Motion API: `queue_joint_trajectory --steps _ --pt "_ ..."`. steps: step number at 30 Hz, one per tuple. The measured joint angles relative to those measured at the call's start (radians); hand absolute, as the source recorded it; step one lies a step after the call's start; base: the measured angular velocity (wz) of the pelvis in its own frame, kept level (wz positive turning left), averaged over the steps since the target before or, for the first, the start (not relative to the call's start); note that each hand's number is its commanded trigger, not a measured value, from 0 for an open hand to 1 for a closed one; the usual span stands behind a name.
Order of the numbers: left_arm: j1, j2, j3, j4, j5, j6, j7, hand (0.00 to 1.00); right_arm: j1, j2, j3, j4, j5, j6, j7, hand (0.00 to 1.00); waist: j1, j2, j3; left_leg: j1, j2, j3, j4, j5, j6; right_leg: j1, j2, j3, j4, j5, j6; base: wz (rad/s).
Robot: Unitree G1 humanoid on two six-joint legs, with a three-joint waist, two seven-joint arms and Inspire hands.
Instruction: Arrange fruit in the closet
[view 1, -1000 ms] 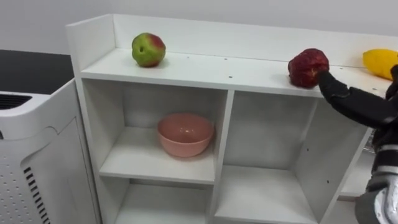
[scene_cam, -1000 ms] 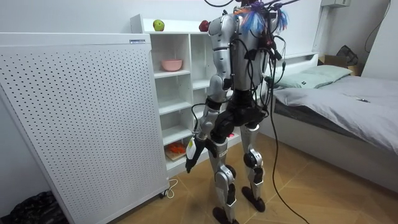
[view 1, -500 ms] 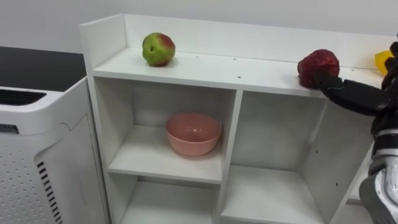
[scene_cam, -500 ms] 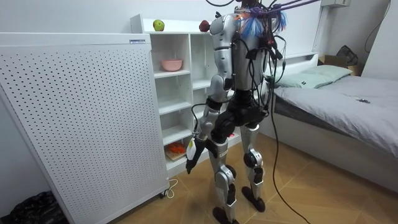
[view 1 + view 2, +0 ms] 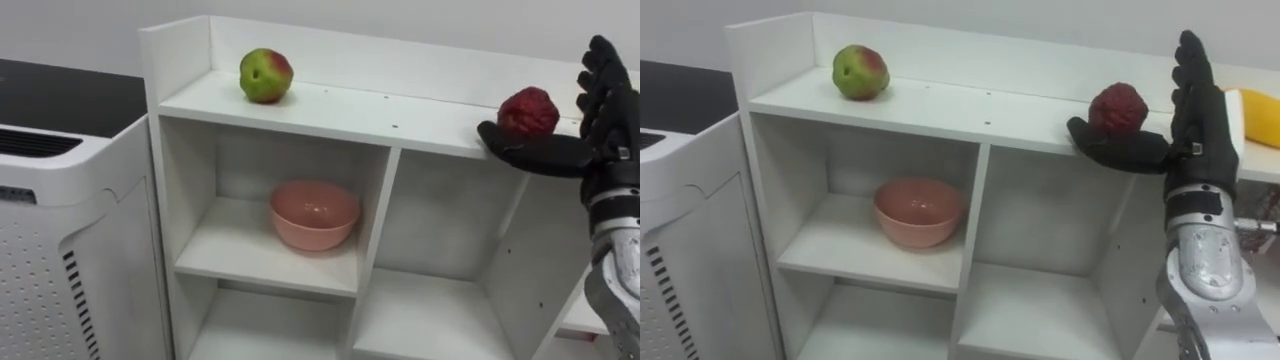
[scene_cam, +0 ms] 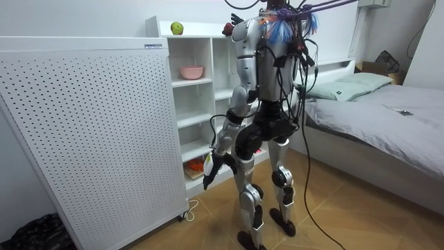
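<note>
Looking down at the white closet (image 5: 350,105), we see three pieces of fruit on its top shelf. A green apple with a red blush (image 5: 265,75) sits near the left end, well apart from the others. A dark red, bumpy fruit (image 5: 1117,108) rests on the same shelf further right, close to the front edge. A yellow fruit (image 5: 1260,117) lies just beyond it at the right edge of the right eye view.

Our right hand (image 5: 1200,110) is raised just beside the red fruit, on its right. Its fingers are straight and point upward, so it is released and grasps nothing. Its thumb reaches out sideways in front of the lower part of the red fruit. We cannot tell whether the thumb touches the fruit or merely passes before it.

Below the top shelf, the upper left compartment holds a pink bowl (image 5: 314,213), upright and near the middle of its board. The compartment to its right looks bare. A white appliance (image 5: 60,200) stands just beside the closet on the left.

From the room view, we stand upright facing the closet, with a white perforated panel (image 6: 83,125) on the room view's left and a bed (image 6: 374,104) on its right. Our left hand (image 6: 210,173) hangs low beside the thigh; it is fully open.
</note>
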Motion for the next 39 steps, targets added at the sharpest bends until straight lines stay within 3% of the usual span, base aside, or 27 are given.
queue_joint_trajectory --steps 1,2,3,9,21,31,37,39 --pt "0.0 0.001 0.0 0.0 0.0 0.0 0.0 0.0 0.0 -0.003 0.002 0.0 0.0 0.0 0.004 0.57 0.0 0.0 0.0001 0.0 0.0 0.0 0.0 0.0 0.0 0.0 0.0 -0.001 0.0 0.0 0.0 0.0" --pt "0.0 0.003 0.0 0.0 -0.001 0.0 0.0 0.0 0.0 -0.007 0.004 0.0 0.0 0.0 0.011 0.62 0.002 0.0 0.0002 0.0 0.0 0.0 0.0 0.0 0.0 0.0 0.0 -0.005 0.0 0.0 0.0 0.0" --pt "0.0 0.003 0.0 0.0 0.0 0.001 0.0 0.0 0.0 -0.009 0.004 0.0 -0.001 0.0 0.018 1.0 0.002 -0.001 0.0001 -0.001 0.0 -0.001 0.0 0.0 0.0 0.0 -0.001 -0.012 0.001 0.0 0.0 0.0" --pt "0.001 0.002 0.0 0.0 0.0 0.019 0.0 0.0 -0.008 -0.018 0.003 0.001 -0.002 0.02 0.06 1.0 0.001 -0.004 -0.0011 -0.004 0.0 0.003 0.001 0.0 0.0 -0.003 -0.001 -0.012 0.001 0.0 0.0 0.0" --pt "0.002 0.003 -0.001 0.001 0.0 0.021 0.0 0.0 -0.012 -0.029 0.003 0.02 -0.003 0.017 0.123 1.0 0.013 -0.007 -0.0036 0.002 0.0 0.004 0.004 0.0 0.0 0.003 -0.002 -0.012 0.002 0.0 0.0 0.0" --pt "0.001 0.002 0.0 0.005 0.0 0.028 -0.017 0.0 -0.017 -0.028 0.003 0.018 0.053 0.018 0.144 1.0 0.018 0.0 0.0006 -0.001 0.0 0.004 0.003 0.0 0.0 0.006 -0.002 -0.011 0.003 0.0 -0.001 0.0" --pt "0.012 0.003 0.0 0.006 0.001 0.028 -0.015 0.0 -0.009 -0.027 0.005 -0.068 0.13 0.045 0.146 1.0 0.009 0.014 -0.0062 -0.018 0.0 0.003 0.005 0.0 0.0 -0.008 -0.001 -0.01 0.002 0.001 -0.001 0.0" --pt "0.015 0.002 -0.001 0.006 0.002 0.028 -0.002 0.0 0.031 -0.026 0.01 -0.173 0.143 0.051 0.146 1.0 0.009 0.024 -0.0127 -0.018 0.0 0.003 0.005 0.0 0.0 -0.012 -0.001 -0.01 0.001 0.001 -0.001 0.0"
